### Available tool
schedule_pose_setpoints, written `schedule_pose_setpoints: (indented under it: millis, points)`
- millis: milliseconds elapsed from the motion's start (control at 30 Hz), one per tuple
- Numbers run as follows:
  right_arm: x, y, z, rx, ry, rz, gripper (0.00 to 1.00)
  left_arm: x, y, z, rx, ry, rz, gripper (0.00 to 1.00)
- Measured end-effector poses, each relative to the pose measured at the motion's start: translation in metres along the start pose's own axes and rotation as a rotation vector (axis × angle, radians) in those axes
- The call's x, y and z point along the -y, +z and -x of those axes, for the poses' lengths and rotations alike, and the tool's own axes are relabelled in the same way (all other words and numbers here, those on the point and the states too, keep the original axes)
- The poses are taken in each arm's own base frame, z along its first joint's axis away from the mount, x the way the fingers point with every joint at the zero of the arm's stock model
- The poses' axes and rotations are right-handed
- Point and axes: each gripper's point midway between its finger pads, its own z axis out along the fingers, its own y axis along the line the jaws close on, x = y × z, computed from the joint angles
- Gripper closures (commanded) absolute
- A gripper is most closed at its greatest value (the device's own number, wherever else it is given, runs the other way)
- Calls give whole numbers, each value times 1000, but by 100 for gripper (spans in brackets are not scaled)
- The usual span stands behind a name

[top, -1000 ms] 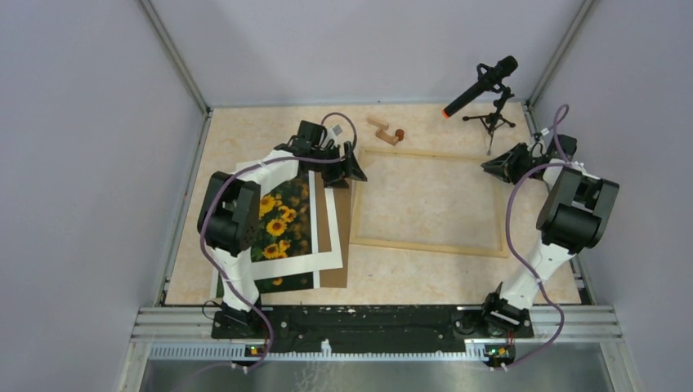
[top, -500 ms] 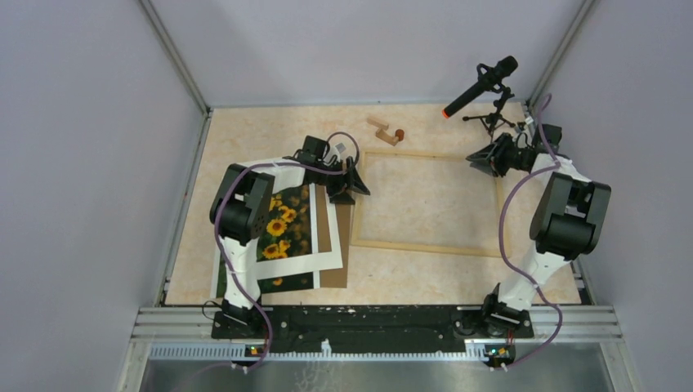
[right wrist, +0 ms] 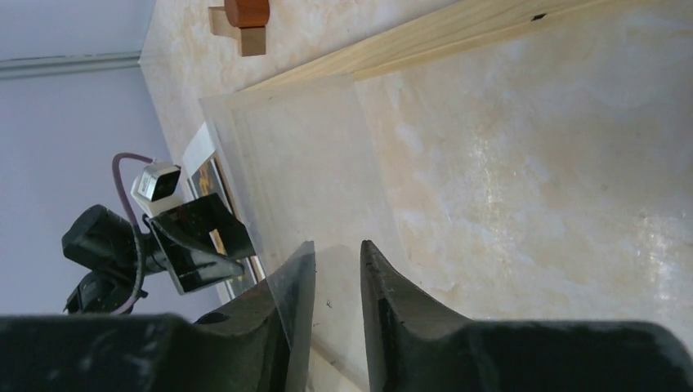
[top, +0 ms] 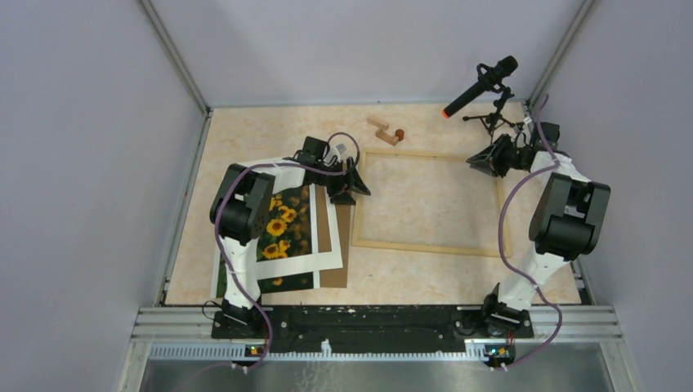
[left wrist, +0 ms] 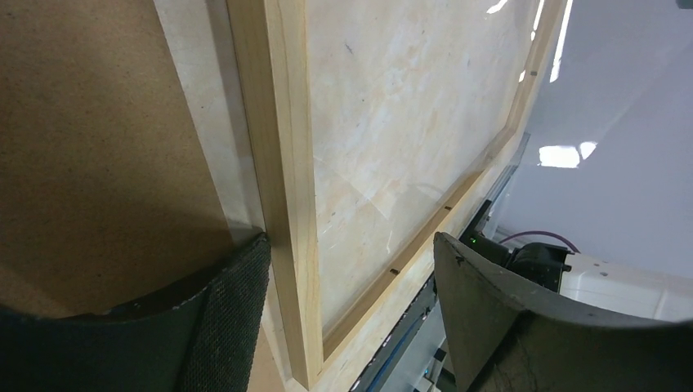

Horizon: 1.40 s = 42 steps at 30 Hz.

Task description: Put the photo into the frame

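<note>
Photo [top: 282, 222] lies left of centre in the top view on the desk [top: 245, 139], partly hidden by the left arm [top: 243, 206]. Frame [top: 425, 246] lies flat to its right. Only the left wrist view shows the left claw [left wrist: 351, 243] wide open astride the frame's left rail. Only the right wrist view shows a clear sheet [right wrist: 286, 163] over the frame, with its edge in the narrow gap of the right claw [right wrist: 337, 245]. Contact unclear.

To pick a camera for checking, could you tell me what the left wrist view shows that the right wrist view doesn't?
Only the left wrist view: the brown backing board and the right arm's base. Only the right wrist view: the wooden blocks and the left gripper seen from across. Both: the frame's pale rails on the table.
</note>
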Motion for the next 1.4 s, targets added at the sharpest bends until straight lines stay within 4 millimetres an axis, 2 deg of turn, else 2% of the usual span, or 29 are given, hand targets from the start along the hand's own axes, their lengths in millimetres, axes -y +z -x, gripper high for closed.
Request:
schedule_pose_setpoints:
  millis: [67, 100, 233, 333, 433, 533, 633, 700, 767, 800, 867, 967, 1000, 1067, 1133, 1200, 1233, 1300, 1367, 1400]
  points:
    - [-2, -2, -2, -2, 2, -6, 97, 1, 0, 0, -2, 2, -6, 21]
    - [-6, -4, -3, 0, 1, -7, 100, 1, 0, -1, -2, 3, -10, 21]
    - [-35, -17, -6, 15, -39, 14, 100, 2, -1, -2, -4, 7, -39, 18]
    - [-77, -28, -12, 22, -102, 57, 100, 4, -5, -1, 11, 21, -65, 17]
    - [-138, -40, -24, 25, -188, 141, 100, 12, -20, 2, 54, 40, -93, 17]
    - [-215, -54, -47, 18, -290, 269, 100, 25, -49, 16, 143, 69, -122, 16]
    - [-303, -70, -87, -19, -386, 450, 100, 36, -93, 42, 289, 108, -137, 16]
    - [-349, -82, -115, -57, -428, 565, 100, 37, -121, 55, 385, 116, -128, 16]
    - [-387, -96, -142, -99, -454, 678, 100, 31, -146, 65, 474, 103, -107, 14]
    - [-400, -103, -152, -118, -460, 724, 100, 25, -157, 69, 515, 85, -92, 14]
    - [-416, -114, -156, -119, -461, 779, 100, 14, -172, 72, 568, 50, -63, 13]
    - [-410, -111, -131, -70, -425, 764, 100, 0, -180, 74, 609, 6, -27, 12]
    - [-400, -106, -119, -47, -408, 745, 100, -3, -181, 74, 616, -5, -18, 11]
    - [-370, -88, -93, -15, -351, 683, 100, -7, -181, 74, 618, -21, -4, 11]
    - [-322, -61, -66, -6, -274, 597, 100, -9, -180, 74, 619, -30, 6, 10]
    - [-260, -28, -47, -21, -173, 488, 100, -11, -179, 72, 611, -40, 10, 10]
    - [-234, -15, -43, -35, -125, 441, 100, -12, -177, 72, 607, -44, 8, 10]
    - [-162, 12, -36, -61, -24, 310, 100, -17, -170, 72, 582, -56, -2, 10]
    - [-106, 26, -34, -92, 42, 210, 100, -25, -158, 69, 542, -75, -5, 10]
    - [-86, 31, -34, -103, 60, 176, 100, -29, -149, 67, 515, -85, -5, 11]
